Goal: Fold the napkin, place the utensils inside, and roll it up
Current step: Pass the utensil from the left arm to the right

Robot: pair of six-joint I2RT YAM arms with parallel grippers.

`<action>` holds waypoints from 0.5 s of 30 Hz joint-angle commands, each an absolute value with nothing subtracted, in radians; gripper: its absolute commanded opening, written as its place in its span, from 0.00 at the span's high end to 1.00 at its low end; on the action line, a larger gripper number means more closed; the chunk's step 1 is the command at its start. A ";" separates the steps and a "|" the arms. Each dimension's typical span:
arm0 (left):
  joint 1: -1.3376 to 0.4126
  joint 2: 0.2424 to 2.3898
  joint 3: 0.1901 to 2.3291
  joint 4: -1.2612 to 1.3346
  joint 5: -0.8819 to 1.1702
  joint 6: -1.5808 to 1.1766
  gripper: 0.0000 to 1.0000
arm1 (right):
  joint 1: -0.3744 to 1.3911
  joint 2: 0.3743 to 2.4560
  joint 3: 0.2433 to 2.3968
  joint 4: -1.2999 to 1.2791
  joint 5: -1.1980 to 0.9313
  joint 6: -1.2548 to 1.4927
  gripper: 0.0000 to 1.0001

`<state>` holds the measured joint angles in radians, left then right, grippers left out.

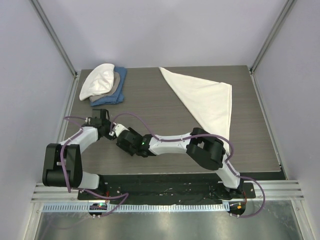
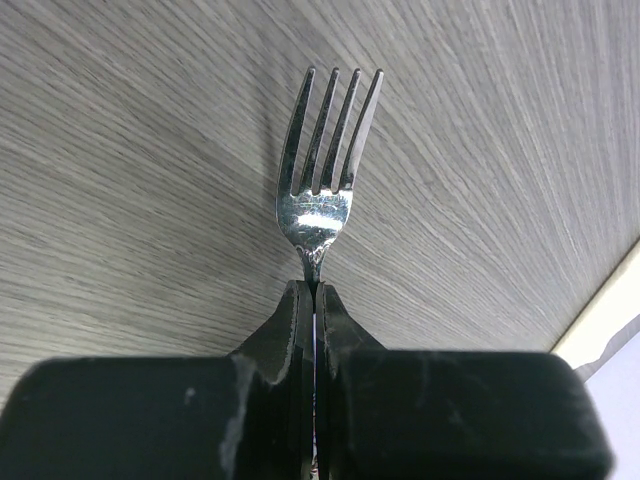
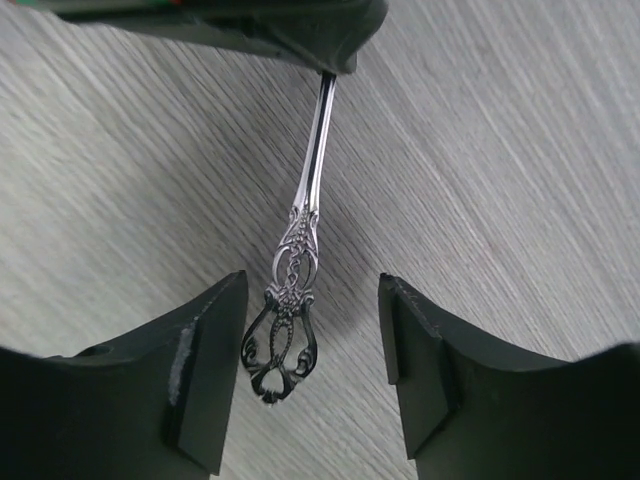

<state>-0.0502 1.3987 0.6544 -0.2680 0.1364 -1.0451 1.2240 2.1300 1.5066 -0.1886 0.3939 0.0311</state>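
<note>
Blue, tan and white cloths [image 1: 103, 85] sit stacked at the far left corner of the table [image 1: 150, 100]. Nearer, the left gripper [image 2: 316, 295] has its fingers pressed together on the neck of the fork [image 2: 325, 150], just below the four tines, which point away from it over the grey wood grain. The fork is slim, bright silver, with a mirror-like bowl. Its thin stem widens into an ornate openwork handle ending in a ring-like loop. That end sits between the spread fingers of the right gripper [image 3: 312, 370], just beside the finger on the left of the wrist view. Well apart, at the far right, the cream napkin [image 1: 207, 100] lies flat, folded into a triangle.
</note>
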 commanded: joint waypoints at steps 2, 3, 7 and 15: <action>-0.052 1.414 0.653 -0.229 0.158 -1.055 1.00 | 1.232 2.157 1.559 -0.150 0.466 0.018 0.44; -0.052 1.413 0.655 -0.229 0.156 -1.055 1.00 | 1.232 2.160 1.560 -0.147 0.471 0.014 0.46; -0.052 1.413 0.653 -0.227 0.156 -1.054 1.00 | 1.235 2.184 1.583 -0.144 0.465 0.006 0.56; -0.052 1.405 0.658 -0.229 0.167 -1.051 0.94 | 1.232 2.224 1.637 -0.195 0.497 0.015 0.99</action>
<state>-0.0452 1.4120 0.6540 -0.2382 0.1307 -1.0477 1.2316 2.2139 1.5955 -0.2092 0.4515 0.0071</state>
